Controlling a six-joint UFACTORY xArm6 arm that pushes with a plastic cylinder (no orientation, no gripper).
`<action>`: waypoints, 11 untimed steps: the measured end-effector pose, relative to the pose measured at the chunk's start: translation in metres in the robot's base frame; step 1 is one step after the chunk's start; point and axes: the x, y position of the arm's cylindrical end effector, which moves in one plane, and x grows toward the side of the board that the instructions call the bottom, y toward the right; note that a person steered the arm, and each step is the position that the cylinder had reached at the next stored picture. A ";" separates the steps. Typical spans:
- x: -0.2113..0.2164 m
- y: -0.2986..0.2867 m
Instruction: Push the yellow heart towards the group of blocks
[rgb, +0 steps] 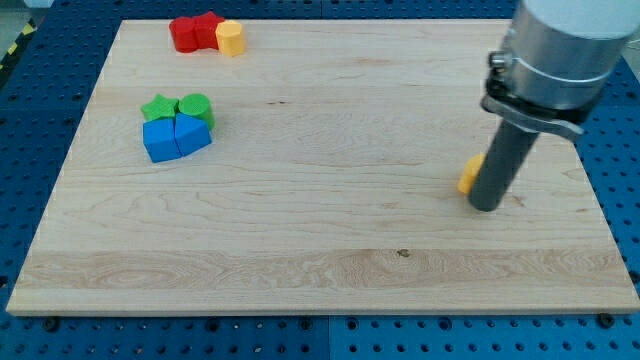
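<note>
A yellow block (470, 175), the heart, lies at the view's right on the wooden board; only its left part shows, the rest is hidden behind my rod. My tip (486, 206) rests on the board just right of and slightly below it, close against it. A group of blocks sits at the view's left: a green star (158, 108), a green cylinder (196, 106), a blue cube (159, 140) and a blue wedge-like block (192, 133), all touching.
At the view's top left a red block (184, 33), another red block (207, 29) and a yellow cylinder (231, 38) stand in a row near the board's edge (300, 20). Blue perforated table surrounds the board.
</note>
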 end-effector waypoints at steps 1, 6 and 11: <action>-0.001 0.039; -0.054 -0.119; -0.121 -0.189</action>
